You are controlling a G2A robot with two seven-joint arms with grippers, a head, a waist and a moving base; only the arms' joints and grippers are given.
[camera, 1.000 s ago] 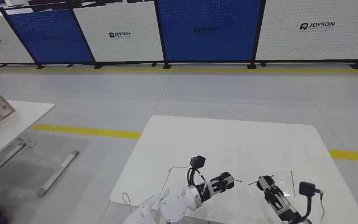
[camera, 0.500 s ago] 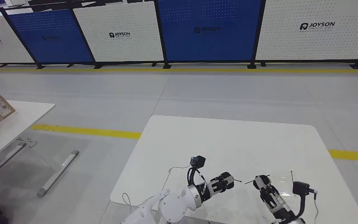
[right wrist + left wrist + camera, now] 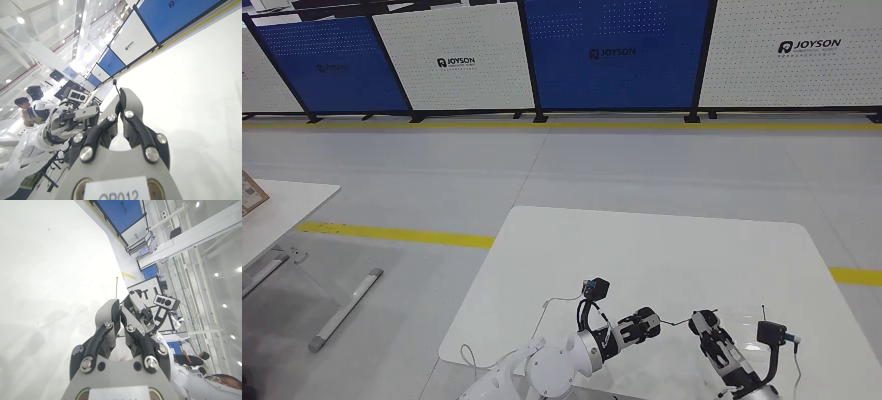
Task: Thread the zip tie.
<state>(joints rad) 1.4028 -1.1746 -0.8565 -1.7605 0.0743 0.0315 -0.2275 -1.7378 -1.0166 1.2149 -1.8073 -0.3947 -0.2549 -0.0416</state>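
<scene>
Widest thing first: a row of blue and white perforated panels point(image 3: 617, 55) stands across the far floor, each carrying a logo. In front of them is the white counter point(image 3: 662, 250), with both arms low at its near edge.

The left tool point(image 3: 654, 323) is clenched tight on the thin black tail of the zip tie point(image 3: 116, 289), which pokes straight out past the fingertips, above the counter. The right tool point(image 3: 698, 320) is just beside it and clenched too. It grips the strap right below the tie's small square head, and the head stands clear of the fingertips.

A white printed label point(image 3: 117, 189) sits on the right tool's housing.

Now the change. A second ago there was bare counter between the two tools. The right arm has slid in toward the left one, and the two black ends now all but meet in the gap. The left arm hasn't budged. Whether the tail has entered the head is too small to tell.
</scene>
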